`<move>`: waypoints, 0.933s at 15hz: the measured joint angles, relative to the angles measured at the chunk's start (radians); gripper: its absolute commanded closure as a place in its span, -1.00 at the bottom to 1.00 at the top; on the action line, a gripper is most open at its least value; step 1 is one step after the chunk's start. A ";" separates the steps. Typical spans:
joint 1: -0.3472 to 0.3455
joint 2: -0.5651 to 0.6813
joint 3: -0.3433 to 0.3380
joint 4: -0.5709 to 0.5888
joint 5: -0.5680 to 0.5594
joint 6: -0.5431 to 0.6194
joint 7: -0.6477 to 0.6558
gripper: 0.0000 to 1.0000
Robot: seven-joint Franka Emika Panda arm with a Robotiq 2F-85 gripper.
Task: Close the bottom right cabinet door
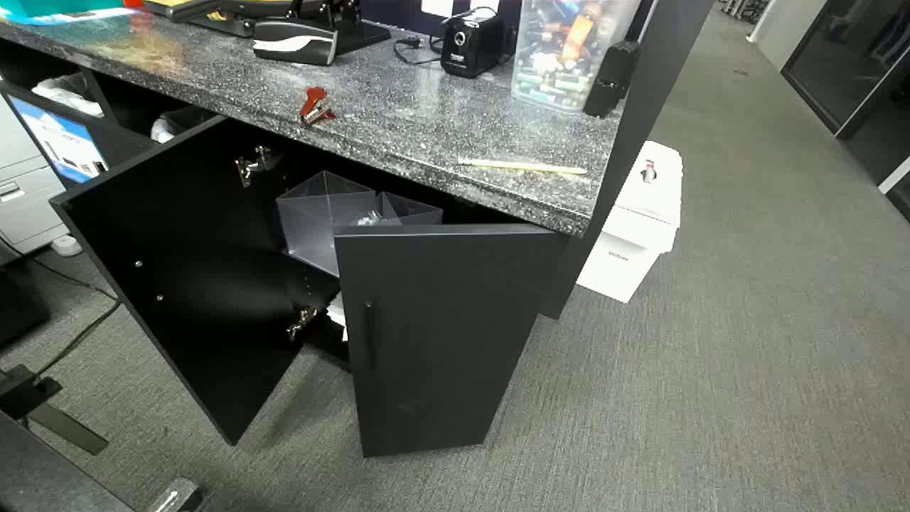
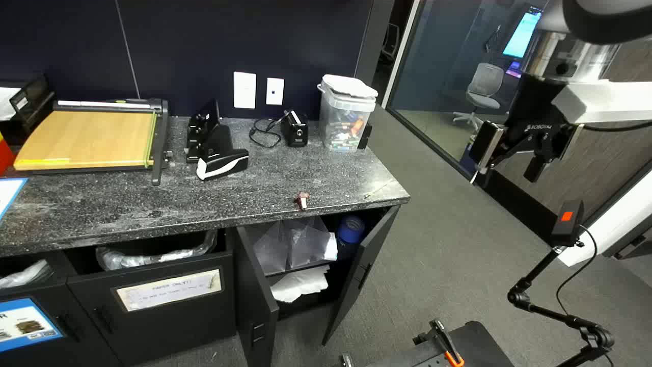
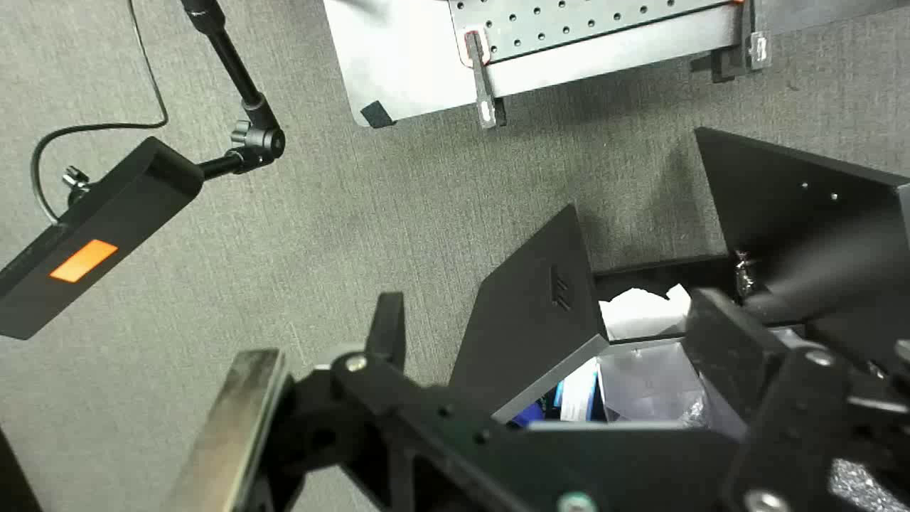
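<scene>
The bottom right cabinet door (image 1: 455,334) is a flat matte black upright panel. It stands ajar, swung outward from under the counter, in both exterior views, also here (image 2: 362,270). A slim dark handle shows on its face. In the wrist view the door (image 3: 530,313) lies below and between my fingers, apart from them. My gripper (image 2: 509,160) is open and empty, high to the right of the cabinet; it also shows in the wrist view (image 3: 561,331). The left cabinet door (image 1: 192,277), with small pale dots on its inner face, also stands open.
The speckled counter (image 1: 398,128) overhangs both doors. A red staple remover (image 1: 315,107), a pencil (image 1: 522,167) and a battery bucket (image 2: 346,114) stand or lie on it. A white box (image 1: 633,227) stands beside the cabinet. A camera arm (image 2: 565,311) rises near the robot.
</scene>
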 measured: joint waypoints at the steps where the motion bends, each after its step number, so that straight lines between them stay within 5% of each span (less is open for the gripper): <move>1: 0.000 0.000 0.000 0.000 0.000 0.000 0.000 -1.00; 9: 0.003 0.012 -0.004 0.000 0.000 0.012 0.000 -1.00; 14: 0.003 0.219 -0.035 0.031 0.000 0.226 -0.011 -1.00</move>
